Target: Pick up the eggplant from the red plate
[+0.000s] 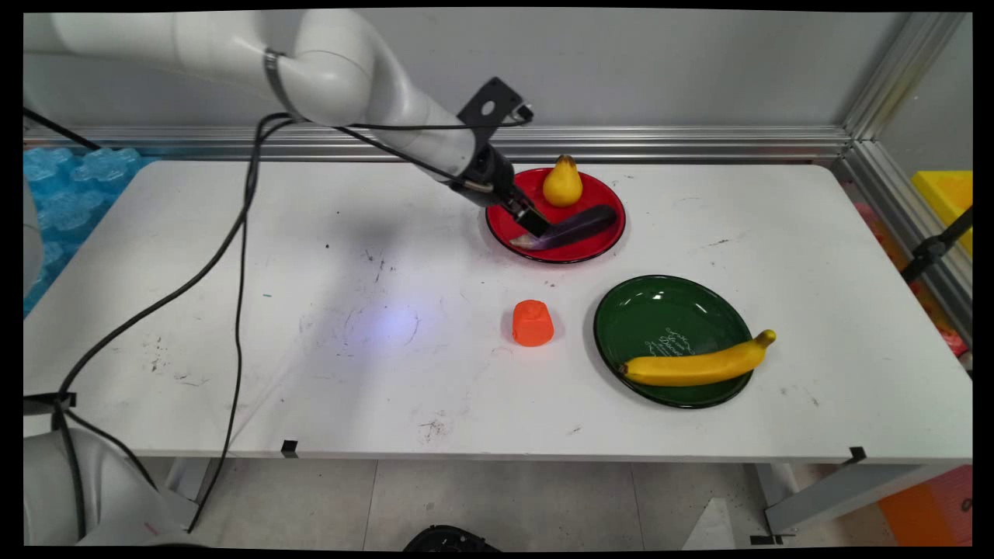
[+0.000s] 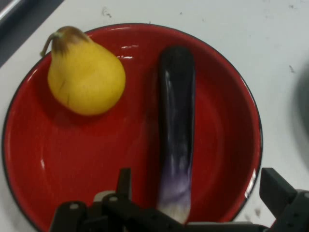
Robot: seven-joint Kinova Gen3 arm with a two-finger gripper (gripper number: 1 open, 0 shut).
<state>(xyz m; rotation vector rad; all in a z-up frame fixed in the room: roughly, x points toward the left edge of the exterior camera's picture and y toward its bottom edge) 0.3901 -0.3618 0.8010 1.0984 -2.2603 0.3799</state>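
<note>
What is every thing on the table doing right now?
gripper: open, fingers either side of the eggplant's pale end
eggplant: lying flat on the red plate
pear: upright on the red plate
red plate: holds pear and eggplant
banana: lying on the green plate's near half
green plate: holds only the banana
orange block: alone on the table

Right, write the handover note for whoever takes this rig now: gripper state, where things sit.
Gripper: open, low over the red plate, fingers either side of the eggplant near its pale end; contact cannot be told.
Red plate, far side: eggplant lying flat, pear beside it, apart.
Green plate, near right: banana lying on its near half.
Orange block on the table, left of the green plate.
Nothing held.
</note>
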